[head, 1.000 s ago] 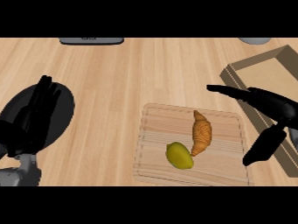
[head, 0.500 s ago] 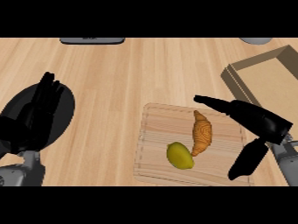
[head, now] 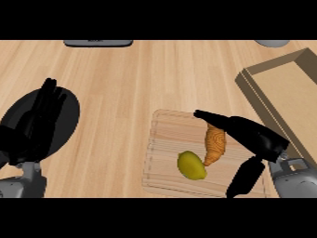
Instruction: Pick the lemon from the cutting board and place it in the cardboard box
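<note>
1. The wooden counter (head: 140, 79) fills the head view, pale planks running across it
2. The cardboard box (head: 257, 95) sits at the right edge, a long open tray lying at a slant, well apart from the lemon
3. A black round pan (head: 68, 114) lies on the counter at the left, partly covered by the left hand
4. The cutting board (head: 164, 153) rests low in the middle, a light wood rectangle with rounded corners, near the box's left wall
5. The right hand (head: 253, 132) reaches in from the lower right over the board's right part; its fingers are straight and spread from the thumb, pointing up-left, with the thumb hanging down toward the board's near edge. It holds nothing
6. The left hand (head: 34, 125) rests open at the left over the pan, fingers straight and pointing up, holding nothing
7. A croissant (head: 214, 145) lies on the board, its upper end under the right hand's fingers
8. The lemon (head: 191, 165) lies on the board just left of the croissant's lower tip, left of the right hand's thumb and untouched
9. 2 grey objects, a dark tray (head: 97, 42) and a small bowl (head: 273, 43), are cut off by the top edge
</note>
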You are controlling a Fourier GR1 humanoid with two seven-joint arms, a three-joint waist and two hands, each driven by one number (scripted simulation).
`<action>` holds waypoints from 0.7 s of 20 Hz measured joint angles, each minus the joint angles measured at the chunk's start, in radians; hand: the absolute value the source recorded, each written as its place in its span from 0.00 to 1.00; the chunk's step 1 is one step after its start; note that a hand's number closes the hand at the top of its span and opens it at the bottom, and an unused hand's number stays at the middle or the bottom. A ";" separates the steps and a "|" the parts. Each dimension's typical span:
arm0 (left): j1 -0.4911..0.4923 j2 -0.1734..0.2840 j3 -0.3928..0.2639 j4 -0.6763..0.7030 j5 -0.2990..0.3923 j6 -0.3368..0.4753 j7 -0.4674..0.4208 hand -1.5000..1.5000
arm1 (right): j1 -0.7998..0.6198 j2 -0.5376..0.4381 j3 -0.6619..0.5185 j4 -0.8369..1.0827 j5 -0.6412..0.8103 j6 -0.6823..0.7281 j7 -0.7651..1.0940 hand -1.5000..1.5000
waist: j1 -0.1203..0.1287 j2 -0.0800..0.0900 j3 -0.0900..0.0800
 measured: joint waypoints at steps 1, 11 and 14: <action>0.010 -0.005 0.000 0.003 -0.004 -0.006 -0.010 0.50 | 0.012 0.010 0.003 -0.010 0.016 -0.005 -0.001 0.00 | 0.000 0.000 0.000; -0.010 -0.037 0.008 -0.003 -0.047 -0.006 0.011 0.50 | 0.012 0.100 0.000 0.063 0.132 -0.016 -0.051 0.00 | 0.001 0.000 0.000; 0.000 -0.036 0.023 -0.016 -0.043 -0.020 0.018 0.50 | 0.037 0.111 0.001 0.056 0.155 -0.008 -0.062 0.00 | 0.000 0.000 0.000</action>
